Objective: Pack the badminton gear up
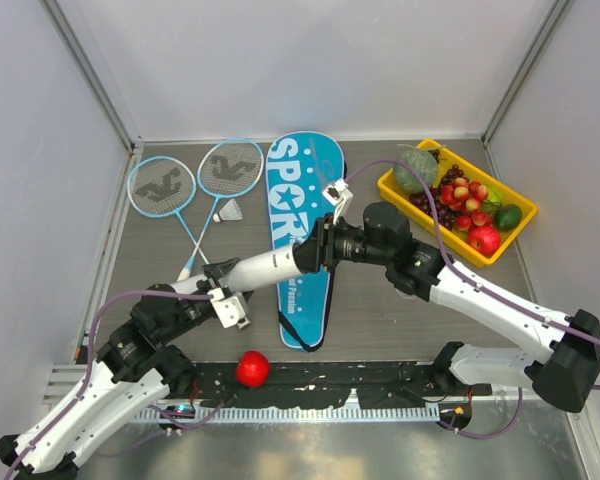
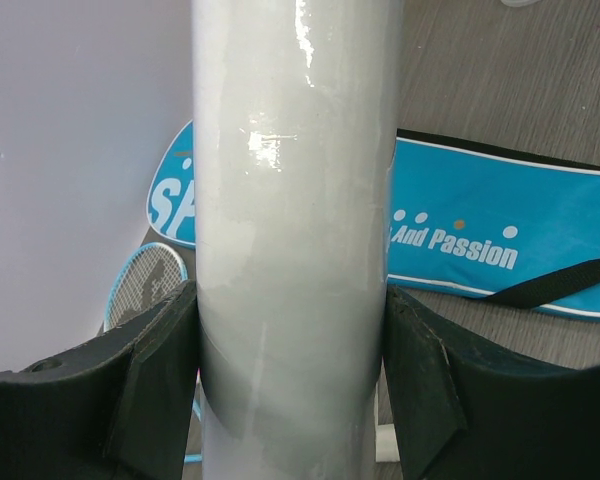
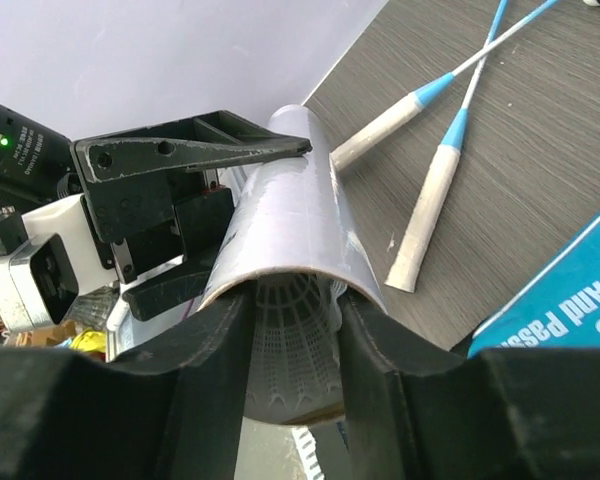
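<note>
My left gripper (image 1: 223, 295) is shut on the white cardboard tube (image 1: 265, 265), its pads (image 2: 150, 380) pressed against both sides of the tube (image 2: 295, 250). My right gripper (image 1: 305, 255) is at the tube's open end (image 3: 285, 200). Its fingers stand parted on either side of a white shuttlecock (image 3: 295, 340) that sits in the tube's mouth. Two light-blue rackets (image 1: 165, 187) (image 1: 230, 165) lie at the back left with a loose shuttlecock (image 1: 230, 211) beside them. The blue "SPORT" cover (image 1: 302, 190) lies flat under the arms.
A yellow tray (image 1: 385, 185) of fruit stands at the back right. A red ball (image 1: 252, 368) rests near the front edge between the arm bases. The racket handles (image 3: 425, 220) lie on the table just beyond the tube.
</note>
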`<action>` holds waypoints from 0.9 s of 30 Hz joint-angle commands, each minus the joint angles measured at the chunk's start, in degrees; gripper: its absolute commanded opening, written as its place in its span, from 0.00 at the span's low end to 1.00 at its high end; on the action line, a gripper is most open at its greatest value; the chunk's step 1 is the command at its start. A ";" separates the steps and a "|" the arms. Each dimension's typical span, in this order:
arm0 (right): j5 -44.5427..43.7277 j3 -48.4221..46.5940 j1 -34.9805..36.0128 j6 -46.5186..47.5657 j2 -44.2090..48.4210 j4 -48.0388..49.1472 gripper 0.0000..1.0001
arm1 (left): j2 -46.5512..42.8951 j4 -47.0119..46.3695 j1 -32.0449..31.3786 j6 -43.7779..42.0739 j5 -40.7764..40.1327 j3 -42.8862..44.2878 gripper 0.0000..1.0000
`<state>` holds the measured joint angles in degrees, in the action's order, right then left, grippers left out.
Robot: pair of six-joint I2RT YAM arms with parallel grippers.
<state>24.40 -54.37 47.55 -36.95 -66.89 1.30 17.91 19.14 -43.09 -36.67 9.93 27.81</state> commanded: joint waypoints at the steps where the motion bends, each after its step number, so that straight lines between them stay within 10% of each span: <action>1: -2.69 -3.37 0.00 3.02 3.95 -4.10 0.45 | -0.25 -5.25 -0.33 -0.95 -0.79 1.10 0.15; 15: -8.14 -8.03 -2.02 7.68 7.66 -3.24 0.68 | -3.05 -7.09 -0.15 -1.48 -6.85 0.58 0.15; 27: -14.92 -4.41 -10.98 -3.48 -9.72 22.34 0.67 | -13.16 -13.86 2.13 -1.92 -13.19 -1.80 0.14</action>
<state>11.60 -57.19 38.57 -35.75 -68.47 13.45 7.29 13.80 -42.26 -37.78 -0.75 26.26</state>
